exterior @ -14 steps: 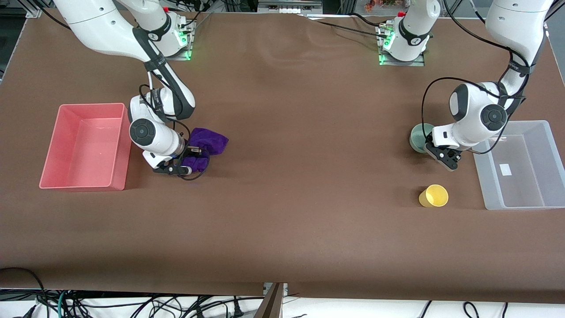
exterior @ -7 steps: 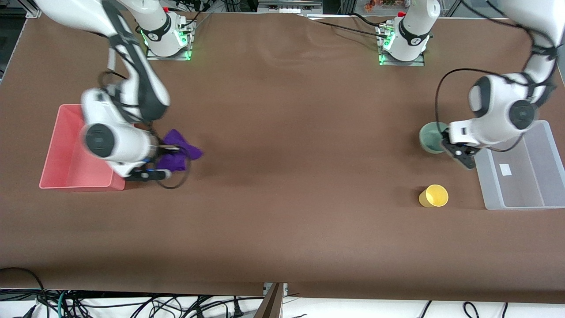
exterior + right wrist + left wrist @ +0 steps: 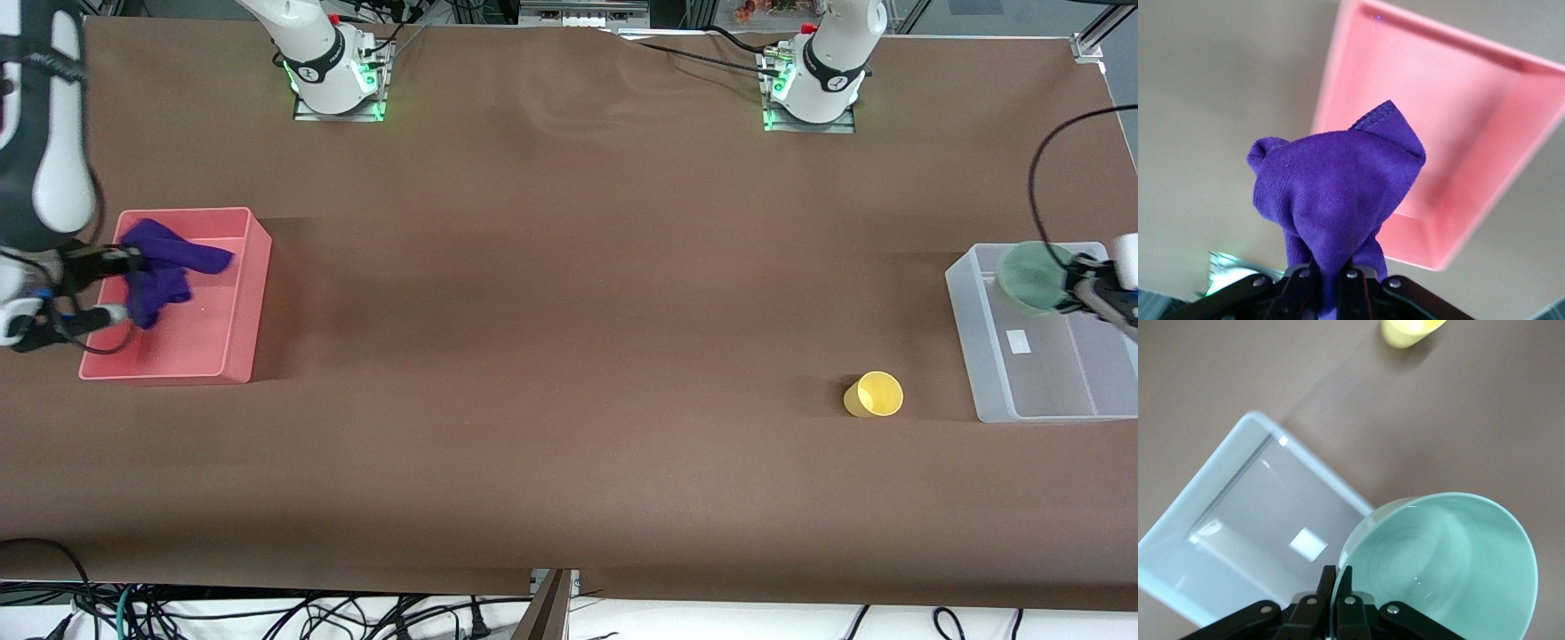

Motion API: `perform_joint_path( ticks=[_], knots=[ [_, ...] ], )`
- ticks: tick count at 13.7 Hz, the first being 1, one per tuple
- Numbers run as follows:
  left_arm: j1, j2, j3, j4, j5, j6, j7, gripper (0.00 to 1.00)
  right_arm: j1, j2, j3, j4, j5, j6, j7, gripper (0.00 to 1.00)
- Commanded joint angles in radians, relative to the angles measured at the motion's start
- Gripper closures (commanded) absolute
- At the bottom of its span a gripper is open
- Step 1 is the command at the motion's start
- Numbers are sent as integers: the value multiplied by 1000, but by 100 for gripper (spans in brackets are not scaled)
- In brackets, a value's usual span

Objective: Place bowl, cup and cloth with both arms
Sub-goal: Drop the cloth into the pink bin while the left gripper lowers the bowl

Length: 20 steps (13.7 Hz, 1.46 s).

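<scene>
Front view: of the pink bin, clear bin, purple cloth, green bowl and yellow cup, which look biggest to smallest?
1. Pink bin and clear bin: look alike; clear bin is cut off.
2. Purple cloth, held up, so unsure.
3. Green bowl, also held up.
4. Yellow cup.

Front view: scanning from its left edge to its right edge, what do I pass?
Right gripper holding the cloth over the pink bin → yellow cup → clear bin → bowl held over it by the left gripper.

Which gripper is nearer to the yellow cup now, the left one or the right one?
Left. The left gripper holds the bowl over the clear bin beside the cup; the right gripper holds the cloth over the pink bin.
</scene>
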Motion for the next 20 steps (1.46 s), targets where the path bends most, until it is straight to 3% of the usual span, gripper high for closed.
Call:
perform_joint_path(
  ticks=[1, 5, 6, 7, 9, 10, 12, 13, 16, 18, 20],
  knots=[
    [106, 237, -13, 170, 11, 19, 87, 100, -13, 20, -24, -82, -18, 82, -57, 100],
    [162, 365, -15, 178, -8, 229, 149, 100, -24, 25, -27, -175, -16, 165, -51, 100],
    [171, 385, -15, 178, -29, 240, 150, 100, -24, 29, -27, -176, -8, 165, -37, 64],
    [174, 392, -15, 177, -40, 243, 150, 97, -24, 26, -27, -170, -2, 163, -36, 1],
    [169, 389, -15, 178, -45, 242, 137, 16, -26, 8, -27, -132, 18, 146, -36, 0],
    [174, 385, -16, 180, -43, 238, 143, 0, -24, -7, -24, -101, 45, 117, -36, 0],
    [163, 328, -22, 184, -41, 194, 143, 0, -18, -27, -3, -5, 80, 27, -31, 0],
    [156, 282, -32, 186, -43, 130, 132, 0, -16, -32, 40, 59, 78, -19, -22, 0],
    [108, 227, -93, 299, -41, -71, 56, 0, -3, -70, 140, 153, 74, -101, 275, 0],
    [15, 227, -96, 355, -41, -181, -109, 0, -3, -121, 232, 157, 55, -108, 345, 0],
    [-63, 230, -101, 344, -43, -188, -333, 0, -3, -154, 267, 201, 3, -108, 345, 0]
  ],
)
